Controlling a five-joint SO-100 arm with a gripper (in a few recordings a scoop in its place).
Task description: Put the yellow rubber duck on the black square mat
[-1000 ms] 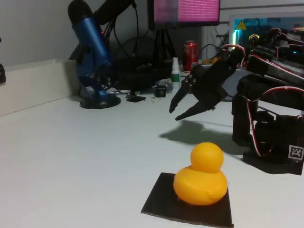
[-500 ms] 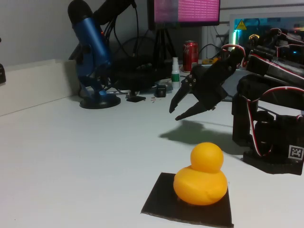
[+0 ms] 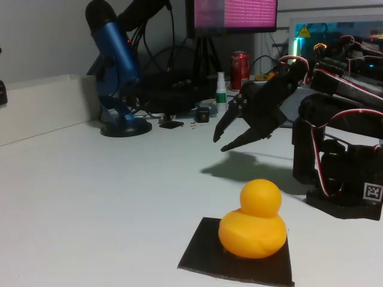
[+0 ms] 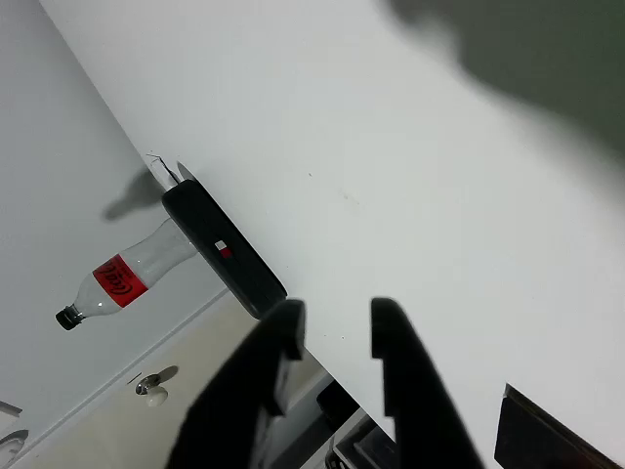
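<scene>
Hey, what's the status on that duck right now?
Pincer open, empty, raised behind the mat. Duck sits upright on mat. Nothing in the way.

No word or number can be read outright. A square black-and-white marker tag (image 3: pixel 373 192) sits on the arm's base — a coded pattern, not lettering. The clear bottle (image 4: pixel 122 277) carries a red label with white script, too small to read. The red can (image 3: pixel 240 69) and the yellow triangle sign (image 3: pixel 304 32) are likewise illegible, possibly a warning symbol.
</scene>
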